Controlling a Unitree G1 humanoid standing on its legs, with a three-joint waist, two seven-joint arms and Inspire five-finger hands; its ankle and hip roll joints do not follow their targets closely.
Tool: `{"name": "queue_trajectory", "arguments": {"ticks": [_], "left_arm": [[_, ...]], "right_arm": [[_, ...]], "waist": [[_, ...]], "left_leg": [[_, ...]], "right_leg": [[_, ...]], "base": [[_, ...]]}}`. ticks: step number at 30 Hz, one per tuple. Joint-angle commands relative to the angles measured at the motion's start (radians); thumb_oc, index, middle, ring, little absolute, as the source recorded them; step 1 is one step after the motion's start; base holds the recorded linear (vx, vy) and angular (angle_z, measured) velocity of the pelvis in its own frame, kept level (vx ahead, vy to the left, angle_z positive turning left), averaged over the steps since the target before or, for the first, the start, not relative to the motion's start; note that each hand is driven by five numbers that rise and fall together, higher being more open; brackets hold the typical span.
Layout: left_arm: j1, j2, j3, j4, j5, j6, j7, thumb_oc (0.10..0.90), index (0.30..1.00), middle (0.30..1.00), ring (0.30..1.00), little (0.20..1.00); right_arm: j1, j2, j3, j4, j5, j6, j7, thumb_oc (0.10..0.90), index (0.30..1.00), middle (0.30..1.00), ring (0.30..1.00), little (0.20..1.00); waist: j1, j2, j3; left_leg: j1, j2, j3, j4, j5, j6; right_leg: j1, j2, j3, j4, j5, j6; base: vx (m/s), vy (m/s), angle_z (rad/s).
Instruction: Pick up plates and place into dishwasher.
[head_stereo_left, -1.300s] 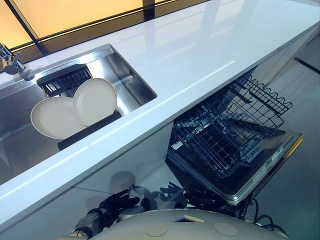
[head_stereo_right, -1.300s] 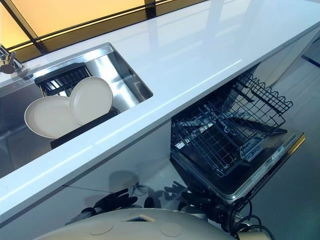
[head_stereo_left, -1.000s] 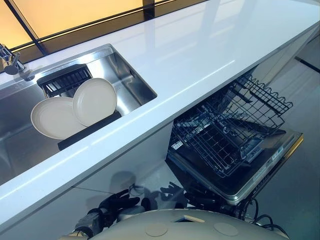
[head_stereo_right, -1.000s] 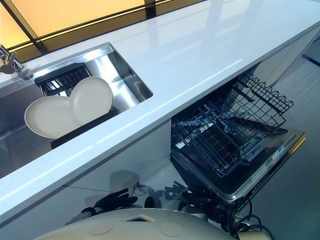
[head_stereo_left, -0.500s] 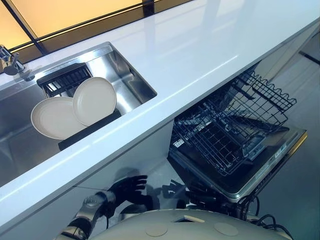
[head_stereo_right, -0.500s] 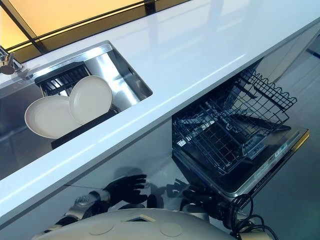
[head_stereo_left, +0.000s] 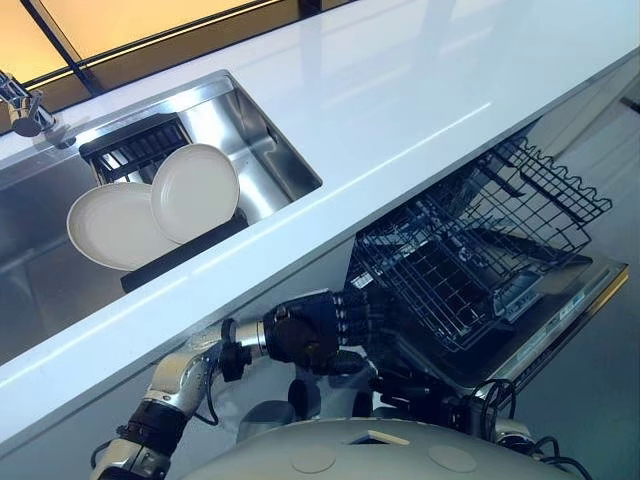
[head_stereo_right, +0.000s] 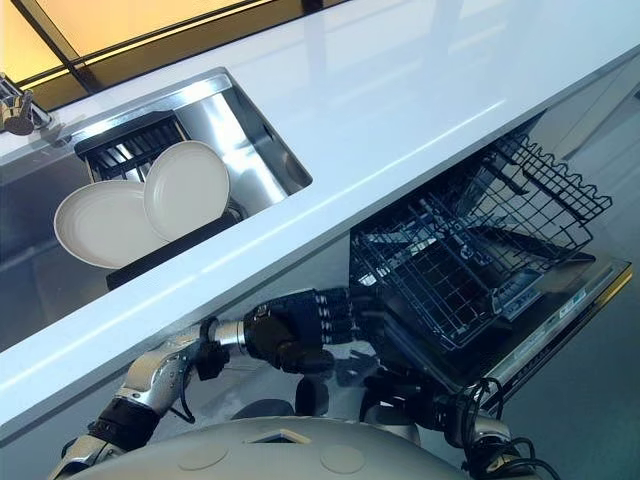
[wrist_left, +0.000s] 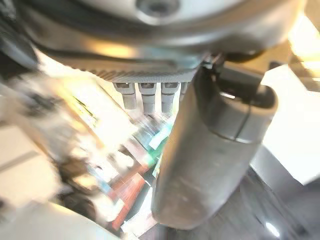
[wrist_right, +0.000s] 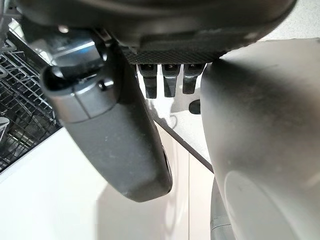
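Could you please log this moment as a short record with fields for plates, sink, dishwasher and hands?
plates: two round cream plates, overlapping, leaning in the sink
sink: steel basin set in the white counter
dishwasher: door down, black wire rack pulled out, no plates in it
left hand: below the counter edge, holding nothing
right hand: holding nothing

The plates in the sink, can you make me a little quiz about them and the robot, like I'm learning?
1. True or false: the two plates lean in the black rack inside the sink.
2. Which hand is raised below the countertop? A) left hand B) right hand
3. Fill in: the wire basket is pulled out over the dishwasher's open ____.

Key: 1 true. 2 A, the left hand, holding nothing. 3 door.
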Motion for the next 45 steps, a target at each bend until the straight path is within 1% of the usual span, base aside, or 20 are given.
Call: {"name": "queue_trajectory", "arguments": {"ticks": [1,3,4,5,7,8,9,11,12,14,15,18,20,23,25,27,28,34,39,45], "left_arm": [[-0.1,-0.153,0.053,-0.132,-0.58,0.037,0.064,0.8,0.9,0.9,0.9,0.9],[-0.12,-0.177,0.059,-0.147,-0.737,-0.042,0.156,0.8,0.9,0.9,0.9,0.9],[-0.123,-0.179,0.06,-0.148,-0.75,-0.06,0.166,0.8,0.9,0.9,0.9,0.9],[-0.133,-0.185,0.059,-0.15,-0.756,-0.15,0.196,0.8,0.9,0.9,0.9,0.9],[-0.156,-0.171,0.08,-0.15,-0.677,-0.382,0.287,0.8,0.9,0.9,0.9,0.9],[-0.159,-0.167,0.084,-0.151,-0.638,-0.443,0.302,0.8,0.9,0.9,0.9,0.9],[-0.168,-0.152,0.104,-0.142,-0.52,-0.598,0.376,0.8,0.9,0.9,0.9,0.9],[-0.189,-0.082,0.147,-0.15,-0.273,-0.847,0.576,0.8,0.9,0.9,0.9,0.9],[-0.202,-0.044,0.172,-0.158,-0.113,-0.937,0.694,0.8,0.9,0.9,0.9,0.9],[-0.222,-0.001,0.201,-0.173,0.115,-0.984,0.881,0.8,0.9,0.9,0.9,0.9],[-0.258,0.052,0.242,-0.183,0.303,-0.953,1.022,0.8,0.9,0.9,0.9,0.9],[-0.324,0.138,0.277,-0.171,0.521,-0.834,1.166,0.8,0.9,0.9,0.9,0.9],[-0.358,0.197,0.285,-0.141,0.663,-0.763,1.214,0.8,0.9,0.9,0.9,0.9],[-0.418,0.309,0.299,-0.039,0.79,-0.68,1.226,0.8,0.9,0.9,0.9,0.9],[-0.443,0.379,0.303,0.032,0.924,-0.675,1.258,0.8,0.9,0.9,0.9,0.9],[-0.465,0.438,0.299,0.094,1.005,-0.671,1.27,0.8,0.9,0.9,0.9,0.9],[-0.476,0.492,0.297,0.143,1.039,-0.669,1.268,0.8,0.9,0.9,0.9,0.9],[-0.496,0.611,0.267,0.31,1.043,-0.616,1.169,0.8,0.9,0.9,0.9,0.9],[-0.508,0.647,0.249,0.411,1.036,-0.584,1.107,0.8,0.9,0.9,0.9,0.9],[-0.52,0.66,0.254,0.494,0.941,-0.56,1.041,0.8,0.9,0.9,0.9,0.9]], "right_arm": [[-0.01,0.015,0.014,0.007,0.032,0.002,0.053,0.8,0.9,0.9,0.9,0.9],[-0.026,0.019,0.017,0.035,0.026,-0.005,0.063,0.8,0.9,0.9,0.9,0.9],[-0.029,0.019,0.017,0.039,0.025,-0.007,0.064,0.8,0.9,0.9,0.9,0.9],[-0.038,0.021,0.019,0.057,0.025,-0.016,0.069,0.8,0.9,0.9,0.9,0.9],[-0.051,0.026,0.024,0.095,0.029,-0.041,0.071,0.8,0.9,0.9,0.9,0.9],[-0.053,0.027,0.024,0.101,0.03,-0.046,0.071,0.8,0.9,0.9,0.9,0.9],[-0.055,0.03,0.025,0.115,0.03,-0.057,0.069,0.8,0.9,0.9,0.9,0.9],[-0.048,0.035,0.025,0.114,0.027,-0.059,0.054,0.8,0.9,0.9,0.9,0.9],[-0.042,0.037,0.03,0.116,0.03,-0.065,0.045,0.8,0.9,0.9,0.9,0.9],[-0.034,0.04,0.032,0.118,0.026,-0.071,0.038,0.8,0.9,0.9,0.9,0.9],[-0.023,0.041,0.037,0.131,0.023,-0.087,0.035,0.8,0.9,0.9,0.9,0.9],[-0.011,0.04,0.045,0.162,0.008,-0.119,0.041,0.8,0.9,0.9,0.9,0.9],[-0.007,0.038,0.048,0.177,-0.002,-0.133,0.045,0.8,0.9,0.9,0.9,0.9],[-0.006,0.033,0.053,0.209,-0.006,-0.157,0.048,0.8,0.9,0.9,0.9,0.9],[-0.008,0.031,0.054,0.228,-0.011,-0.164,0.048,0.8,0.9,0.9,0.9,0.9],[-0.011,0.029,0.053,0.244,-0.014,-0.17,0.047,0.8,0.9,0.9,0.9,0.9],[-0.012,0.027,0.053,0.256,-0.017,-0.171,0.045,0.8,0.9,0.9,0.9,0.9],[-0.022,0.013,0.043,0.286,-0.034,-0.165,0.029,0.8,0.9,0.9,0.9,0.9],[-0.035,0.003,0.034,0.285,-0.045,-0.149,0.01,0.8,0.9,0.9,0.9,0.9],[-0.053,-0.014,0.032,0.276,-0.056,-0.129,-0.013,0.8,0.9,0.9,0.9,0.9]], "waist": [[-0.001,0.015,-0.063],[0.0,0.01,-0.064],[0.0,0.009,-0.063],[0.002,0.008,-0.063],[0.006,0.007,-0.064],[0.007,0.007,-0.063],[0.01,0.008,-0.065],[0.015,0.011,-0.067],[0.018,0.012,-0.07],[0.019,0.014,-0.073],[0.02,0.016,-0.079],[0.015,0.021,-0.084],[0.011,0.026,-0.085],[0.004,0.034,-0.085],[0.001,0.039,-0.085],[0.0,0.043,-0.084],[-0.001,0.048,-0.084],[-0.006,0.069,-0.072],[-0.011,0.082,-0.053],[-0.016,0.091,-0.018]], "left_leg": [[-0.011,-0.029,0.002,0.002,-0.095,0.004],[-0.009,-0.028,0.0,0.002,-0.096,0.001],[-0.009,-0.029,-0.001,0.002,-0.096,0.0],[-0.009,-0.029,-0.004,0.002,-0.096,-0.001],[-0.009,-0.03,-0.01,0.002,-0.096,-0.001],[-0.009,-0.03,-0.012,0.002,-0.096,-0.001],[-0.009,-0.033,-0.016,0.002,-0.095,0.0],[-0.007,-0.036,-0.021,0.002,-0.094,0.004],[-0.007,-0.037,-0.024,0.002,-0.093,0.006],[-0.004,-0.04,-0.027,0.002,-0.093,0.008],[-0.003,-0.042,-0.027,0.002,-0.091,0.011],[0.0,-0.045,-0.028,0.008,-0.093,0.014],[0.003,-0.047,-0.026,0.011,-0.094,0.014],[0.009,-0.049,-0.02,0.014,-0.097,0.017],[0.012,-0.051,-0.015,0.015,-0.097,0.018],[0.014,-0.053,-0.011,0.015,-0.099,0.018],[0.015,-0.055,-0.008,0.017,-0.1,0.019],[0.019,-0.067,-0.002,0.034,-0.116,0.032],[0.015,-0.075,0.007,0.058,-0.13,0.047],[-0.008,-0.082,0.027,0.096,-0.145,0.063]], "right_leg": [[-0.073,0.042,-0.004,0.112,-0.073,0.041],[-0.072,0.044,-0.004,0.112,-0.075,0.036],[-0.071,0.044,-0.005,0.112,-0.076,0.035],[-0.071,0.045,-0.006,0.112,-0.077,0.034],[-0.071,0.046,-0.007,0.115,-0.079,0.032],[-0.071,0.046,-0.007,0.115,-0.08,0.032],[-0.07,0.047,-0.007,0.115,-0.081,0.03],[-0.068,0.046,-0.013,0.116,-0.084,0.03],[-0.068,0.046,-0.014,0.117,-0.086,0.029],[-0.066,0.046,-0.016,0.118,-0.09,0.029],[-0.065,0.047,-0.015,0.119,-0.094,0.029],[-0.062,0.047,-0.011,0.122,-0.099,0.029],[-0.061,0.046,-0.009,0.124,-0.101,0.03],[-0.056,0.046,-0.006,0.122,-0.102,0.031],[-0.053,0.044,-0.004,0.118,-0.1,0.032],[-0.051,0.043,-0.003,0.115,-0.099,0.033],[-0.05,0.04,0.0,0.114,-0.097,0.035],[-0.055,0.028,0.015,0.123,-0.094,0.046],[-0.072,0.014,0.031,0.146,-0.091,0.06],[-0.109,0.0,0.054,0.178,-0.084,0.078]], "base": [[0.02,-0.031,-0.01],[0.0,0.0,0.0],[0.0,0.0,0.0],[0.0,0.0,0.0],[0.0,0.0,0.0],[0.0,0.0,0.0],[0.0,0.0,0.0],[0.02,0.017,0.01],[0.04,0.038,0.02],[0.05,0.042,0.03],[0.06,0.056,0.05],[0.06,0.061,0.08],[0.06,0.066,0.07],[0.08,0.08,0.03],[0.08,0.084,-0.03],[0.08,0.091,-0.05],[0.1,0.118,-0.07],[0.1,0.144,-0.03],[0.09,0.148,-0.02],[0.05,0.142,-0.1]]}}
